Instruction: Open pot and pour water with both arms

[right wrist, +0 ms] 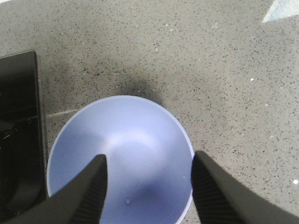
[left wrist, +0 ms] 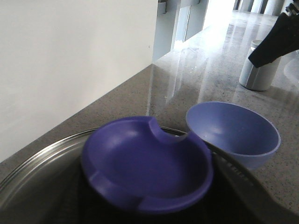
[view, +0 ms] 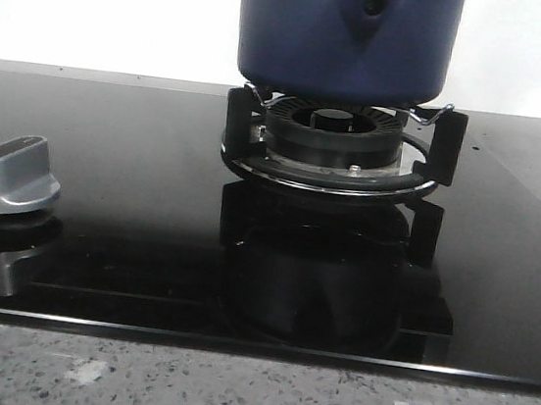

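Right tool (right wrist: 147, 186): released, fingers spread wide, hanging right over the light-blue bowl (right wrist: 119, 154); it grasps nothing.
Left tool: clenched on the lid's knob, as seen in its own wrist view. The lid's dark-blue knob (left wrist: 147, 170) fills the near part of that view; the lid looks carried.
Lid: seen from above, with a steel rim (left wrist: 32, 163); the bowl lies just beyond it on the grey desk (left wrist: 210, 70).
Pot (view: 348, 34): sits on the burner (view: 333, 136) at the back middle of the black stove top (view: 133, 196); its upper edge is cut off in the front view, so its mouth cannot be checked.
Knob (view: 12, 176): near the stove top's left edge, well apart from the pot.
Done: the opening, judging by the lid away from the pot.
Left: the pouring; the bowl holds no water and neither tool is on the pot.
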Robot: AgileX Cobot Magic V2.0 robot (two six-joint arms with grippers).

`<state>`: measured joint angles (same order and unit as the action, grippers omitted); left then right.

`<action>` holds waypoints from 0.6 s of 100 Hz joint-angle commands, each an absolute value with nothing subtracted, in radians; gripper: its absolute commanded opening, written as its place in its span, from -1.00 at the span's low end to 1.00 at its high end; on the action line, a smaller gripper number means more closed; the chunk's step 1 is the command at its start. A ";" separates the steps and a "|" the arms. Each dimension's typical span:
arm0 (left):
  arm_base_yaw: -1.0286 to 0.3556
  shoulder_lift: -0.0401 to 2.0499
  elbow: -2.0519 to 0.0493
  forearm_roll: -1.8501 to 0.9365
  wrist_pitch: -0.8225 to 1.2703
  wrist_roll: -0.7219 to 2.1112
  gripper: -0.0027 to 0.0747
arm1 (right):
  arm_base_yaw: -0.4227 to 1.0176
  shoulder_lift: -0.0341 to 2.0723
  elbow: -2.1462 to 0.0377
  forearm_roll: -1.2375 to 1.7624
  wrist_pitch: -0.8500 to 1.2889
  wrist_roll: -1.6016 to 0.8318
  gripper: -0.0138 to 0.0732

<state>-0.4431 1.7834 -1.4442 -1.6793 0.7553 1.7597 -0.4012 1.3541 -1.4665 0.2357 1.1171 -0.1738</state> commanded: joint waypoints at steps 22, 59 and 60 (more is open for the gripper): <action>-0.456 1.736 -1.479 -1.758 0.794 1.777 -0.14 | -0.408 1.321 -1.499 0.253 1.077 -0.173 0.15; -0.456 1.736 -1.479 -1.748 0.780 1.777 -0.14 | -0.408 1.321 -1.499 0.253 1.077 -0.173 0.15; -0.456 1.736 -1.479 -1.748 0.780 1.777 -0.14 | -0.408 1.321 -1.499 0.253 1.077 -0.173 0.15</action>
<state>-0.4447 1.7899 -1.4442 -1.6774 0.7452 1.7700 -0.4012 1.3541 -1.4665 0.2357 1.1171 -0.1738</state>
